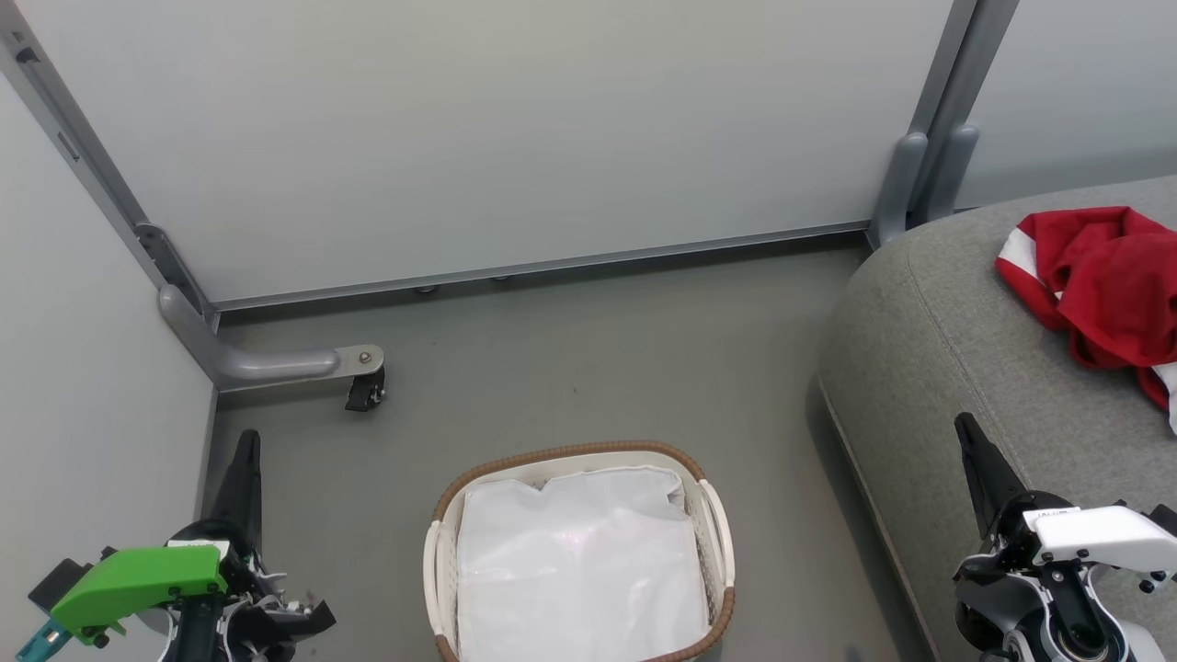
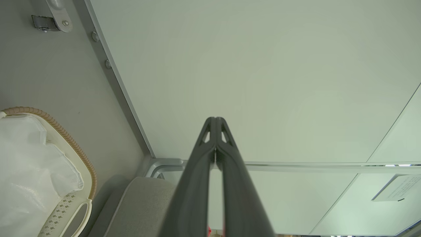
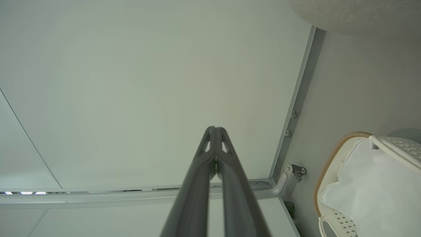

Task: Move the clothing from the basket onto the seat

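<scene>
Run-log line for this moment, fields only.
clothing: on seat | basket: holds white liner, no clothing seen | left end effector: shut, empty | right end effector: shut, empty

- A plain grey floor [image 1: 570, 368] is seen from the head view, bounded at the back and left by pale partition panels [image 1: 515, 138].
- The basket [image 1: 552, 452] is set on the floor at the lower middle, well apart from the panels; a white liner [image 1: 579, 561] is spread inside it.
- The seat [image 1: 929, 349] is stood on the floor at the right, near the basket, with a strip of floor left between them.
- The clothing [image 1: 1103, 276] is laid crumpled on the seat's top, towards the right edge, where part of it is cut off.
- A grey metal foot [image 1: 276, 365] is extended over the floor at the left, ended by a small black caster [image 1: 365, 393] that seems to touch the floor.
</scene>
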